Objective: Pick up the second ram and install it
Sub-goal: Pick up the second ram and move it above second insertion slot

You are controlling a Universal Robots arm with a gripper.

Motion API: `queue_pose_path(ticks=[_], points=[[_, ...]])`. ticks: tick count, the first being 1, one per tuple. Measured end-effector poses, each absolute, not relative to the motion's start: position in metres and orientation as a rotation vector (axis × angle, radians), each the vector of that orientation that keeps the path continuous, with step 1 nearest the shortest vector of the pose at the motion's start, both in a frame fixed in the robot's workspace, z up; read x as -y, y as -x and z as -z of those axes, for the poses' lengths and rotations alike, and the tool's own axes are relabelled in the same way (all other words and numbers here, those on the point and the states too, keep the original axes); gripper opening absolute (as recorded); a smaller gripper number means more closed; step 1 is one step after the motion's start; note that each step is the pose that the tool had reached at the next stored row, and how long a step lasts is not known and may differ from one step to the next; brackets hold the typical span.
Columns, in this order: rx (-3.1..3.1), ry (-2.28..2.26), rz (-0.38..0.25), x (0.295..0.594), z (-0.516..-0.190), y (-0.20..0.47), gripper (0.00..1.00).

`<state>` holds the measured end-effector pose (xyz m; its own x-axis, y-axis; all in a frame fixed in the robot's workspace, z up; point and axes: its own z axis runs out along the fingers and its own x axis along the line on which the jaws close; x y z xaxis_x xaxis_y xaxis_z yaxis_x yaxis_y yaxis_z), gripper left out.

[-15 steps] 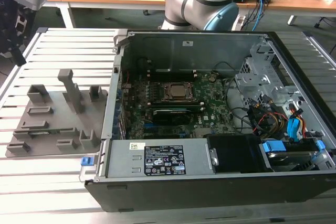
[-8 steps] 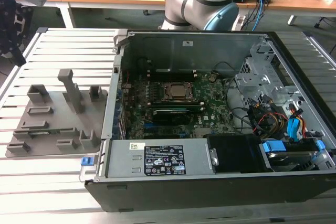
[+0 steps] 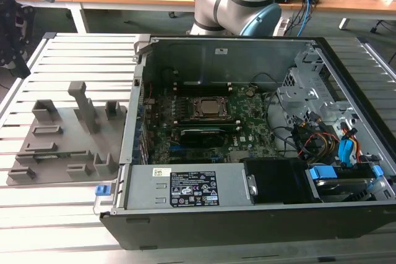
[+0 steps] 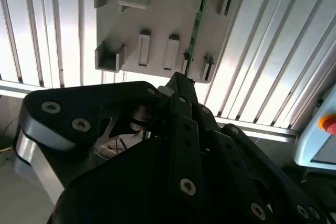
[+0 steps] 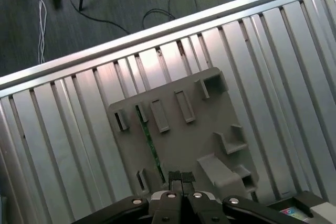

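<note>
Pick-up step: my end effector (image 5: 181, 178) hovers pinched shut and empty near one end of the thin green ram stick (image 5: 149, 142), standing edgewise in the grey plastic holder plate (image 3: 62, 156) at the exterior view's lower left; grabbing it, I reckon, calls for opening and straddling it.

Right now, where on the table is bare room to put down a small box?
Free: the slatted table behind the grey tray and in front of it, at the exterior view's left. Crowded: the tray's blocks and the open computer case, full of cables.
</note>
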<state>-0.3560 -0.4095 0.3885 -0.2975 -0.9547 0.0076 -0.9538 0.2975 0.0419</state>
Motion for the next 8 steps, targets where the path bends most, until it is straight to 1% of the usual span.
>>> queue_pose_path(ticks=[8], points=[[2.373, -2.008, 0.042, 0.4095, -0.3885, 0.356, 0.11]])
